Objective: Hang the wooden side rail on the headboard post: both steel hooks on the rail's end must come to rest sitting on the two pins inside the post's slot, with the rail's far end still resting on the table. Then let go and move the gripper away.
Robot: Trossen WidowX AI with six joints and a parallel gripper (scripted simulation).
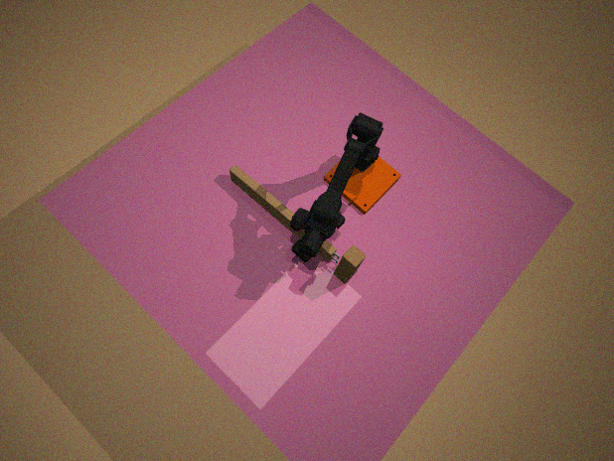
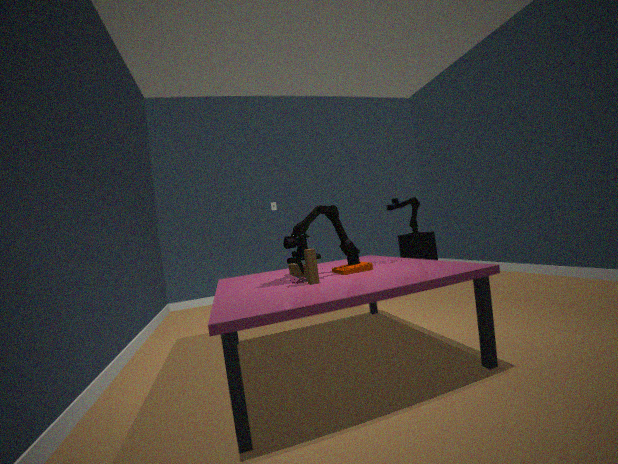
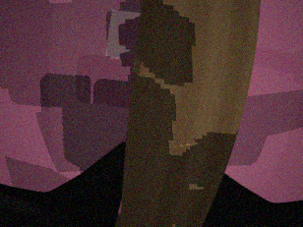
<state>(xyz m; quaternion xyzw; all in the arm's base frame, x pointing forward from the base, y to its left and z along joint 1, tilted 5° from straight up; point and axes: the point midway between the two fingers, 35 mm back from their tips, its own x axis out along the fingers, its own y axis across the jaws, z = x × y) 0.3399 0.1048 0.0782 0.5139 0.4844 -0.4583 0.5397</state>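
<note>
The wooden side rail point(image 1: 258, 191) point(image 3: 196, 92) runs diagonally across the pink table point(image 1: 199, 124). Its far end lies at the upper left. Its near end, with small steel hooks point(image 1: 336, 257), is just beside the headboard post point(image 1: 349, 263) point(image 2: 311, 266). The post is a short upright wooden block. My gripper point(image 1: 310, 243) point(image 2: 296, 260) is shut on the rail close to its hook end. In the wrist view the rail fills the middle, with my dark fingers at the bottom. The slot and pins are too small to make out.
The arm's orange base plate point(image 1: 370, 186) point(image 2: 353, 268) sits behind the post. A pale rectangle of light point(image 1: 278, 338) lies on the table in front of the post. A second dark arm on a stand point(image 2: 416, 235) is beyond the table.
</note>
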